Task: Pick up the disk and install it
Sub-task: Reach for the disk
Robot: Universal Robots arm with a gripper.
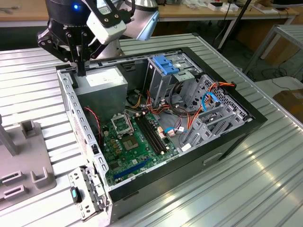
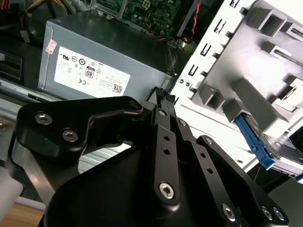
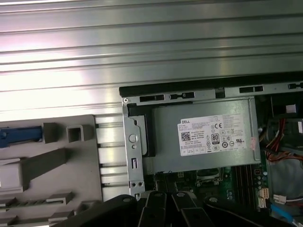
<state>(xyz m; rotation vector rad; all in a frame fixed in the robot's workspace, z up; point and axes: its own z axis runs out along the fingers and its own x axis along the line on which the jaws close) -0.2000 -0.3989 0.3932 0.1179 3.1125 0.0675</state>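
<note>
One open case lies on its side on the ribbed bench. Inside it I count one power supply with a white sticker, one green motherboard, one grey cage with blue tabs, and a tangle of orange, blue and black cables between the cage and the case's far wall.

Beside the case, at the exterior view's left, one grey fixture with raised blocks and slots sits on the bench. In the second wrist view, one disk rests in that fixture, with its blue frame edge along one side and a silver face beside it. It is outside the case and well apart from the cage.

The one arm reaches in from the back, at the exterior view's upper left. Its gripper points straight down over the case's rear corner, just above the edge of the power supply and apart from the disk. The jaws look closed, finger against finger, with nothing between them.
</note>
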